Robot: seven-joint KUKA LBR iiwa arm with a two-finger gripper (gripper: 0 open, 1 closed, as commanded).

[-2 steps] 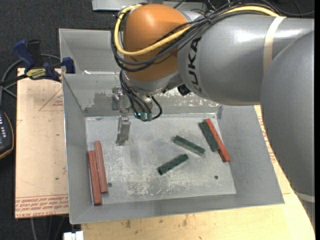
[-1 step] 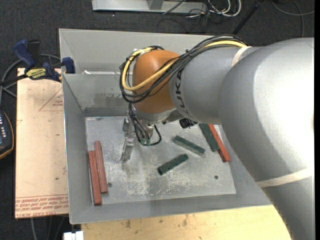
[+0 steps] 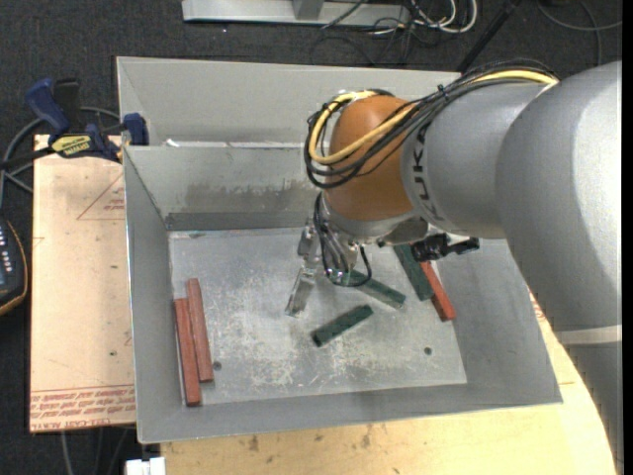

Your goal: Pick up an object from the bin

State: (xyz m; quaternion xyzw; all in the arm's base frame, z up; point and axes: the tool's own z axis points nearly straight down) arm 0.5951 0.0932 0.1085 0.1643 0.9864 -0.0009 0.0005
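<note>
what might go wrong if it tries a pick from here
1. The gripper seems to hang over bare floor just left of the green bar, so a grasp here may catch nothing.
2. That bar lies flat on the bin floor; going down could scrape metal or push it away.
3. The arm hides part of the red stick at right, so it might get bumped.

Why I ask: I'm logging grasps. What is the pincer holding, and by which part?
Nothing. The pincer stands open with nothing in it; the nearest dark green bar lies free beside it.
</note>
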